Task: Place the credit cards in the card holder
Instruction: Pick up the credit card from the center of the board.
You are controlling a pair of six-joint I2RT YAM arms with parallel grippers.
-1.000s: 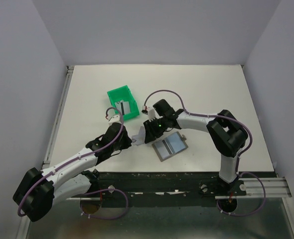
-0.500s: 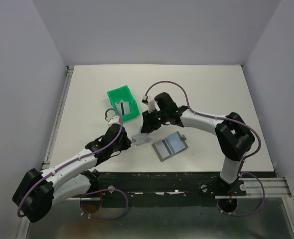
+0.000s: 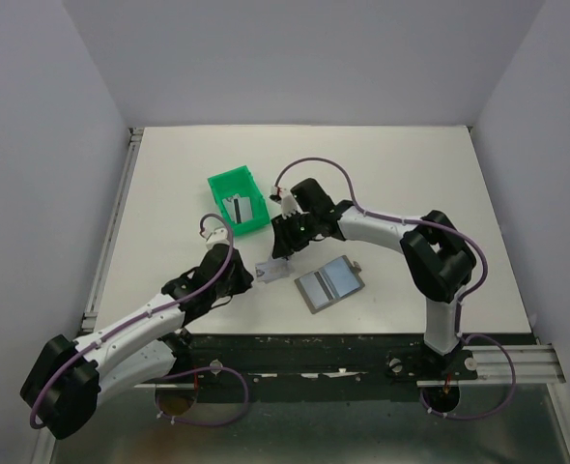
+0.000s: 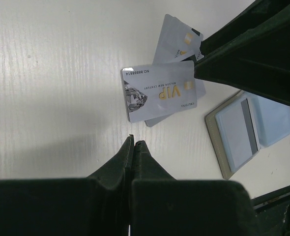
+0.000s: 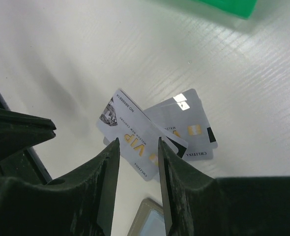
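Clutter around your work was slight: the green bin [image 3: 225, 186] stood on the table [image 3: 411, 184] behind the grippers, well apart from the card holder [image 3: 329, 284], and a pale card [image 3: 237, 206] with a dark stripe lay inside it. Your three loose credit cards [image 3: 273, 271] lay overlapped on the table between the arms, just left of the card holder, which lay opened flat toward the front edge. Your right gripper [image 3: 283, 253] hung directly over those cards and hid part of them from above. Your left gripper [image 3: 248, 275] pointed at them from the left, its tip short of them. From overhead you could not read either claw. The left wrist view settled one: its fingers [image 4: 128, 157] were pressed together with nothing between them, aimed at the VIP card [image 4: 159, 93] lying on top. That view also showed a dark stripe across the holder's pale blue-grey inside, though you could not tell whether that was a card tucked in. The right wrist view gave the other: the fingers [image 5: 110, 167] stood about half apart, straddling the near end of the VIP card, which ran askew to them rather than square between the pads. Whether the tips touched it you could not tell — nothing looked clamped. That view also showed a lower card [image 5: 189, 118] with its gold chip and a bright patch of glare.
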